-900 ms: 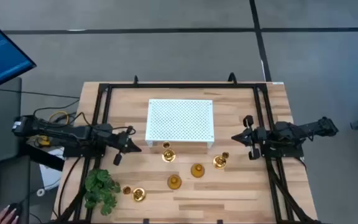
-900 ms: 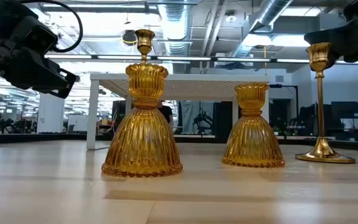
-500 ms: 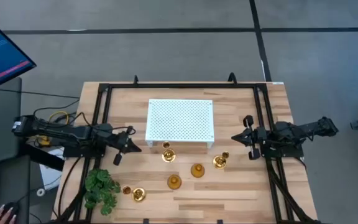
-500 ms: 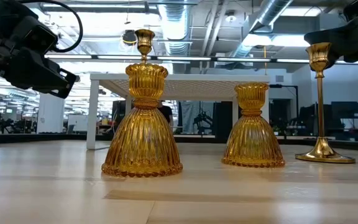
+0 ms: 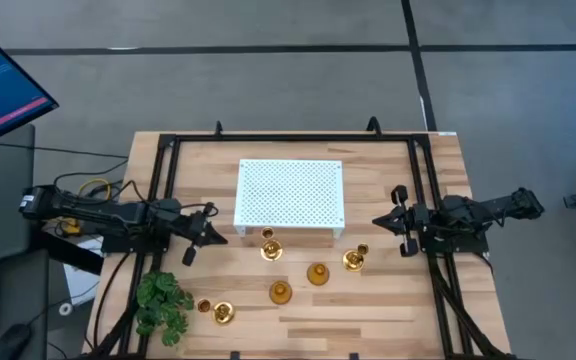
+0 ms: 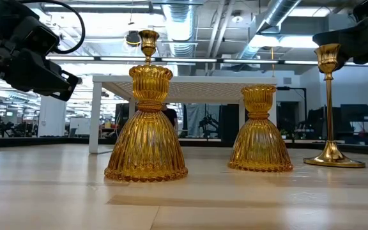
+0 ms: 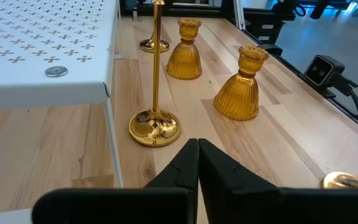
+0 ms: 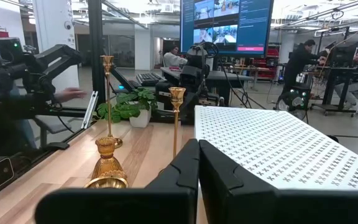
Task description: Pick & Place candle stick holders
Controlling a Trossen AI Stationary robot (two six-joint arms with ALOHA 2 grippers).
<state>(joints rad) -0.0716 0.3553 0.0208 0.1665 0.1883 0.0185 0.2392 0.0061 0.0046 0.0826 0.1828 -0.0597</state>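
1. Near edge of the table point(image 5: 388, 330), high view: one gold holder point(image 5: 224, 313) sits at about 7 o'clock from the table's middle, w/ its small gold cup atop its stem. The green plant point(image 5: 163, 303) is close on its 9 o'clock side.
2. A bit farther in: two short bell-shaped holders, one point(image 5: 281, 292) at 6 o'clock and one point(image 5: 317, 273) just past it toward 5. In the low view they look ribbed, w/ wide bottoms and thin necks point(image 6: 146, 128) point(image 6: 259, 131).
3. Next row: two tall thin-stem holders, one point(image 5: 270, 249) near the middle and one point(image 5: 354, 260) toward 4 o'clock.
4. Farthest: the white holey board point(image 5: 290, 193) at 12 o'clock. Nothing gold on it yet.
5. Left gripper point(image 5: 213, 236) waits at 9 o'clock, fingers pressed together, holding nothing. Right gripper point(image 5: 383, 221) waits at 3 o'clock, also pressed together and empty.
6. How they'll handle, my guess: shiny metal and glass, hard, prob slippery. Short bells look steady; pinch them at the thin neck under the cup. Tall ones look tippy; grab low on the stem, lift straight up, go slow.
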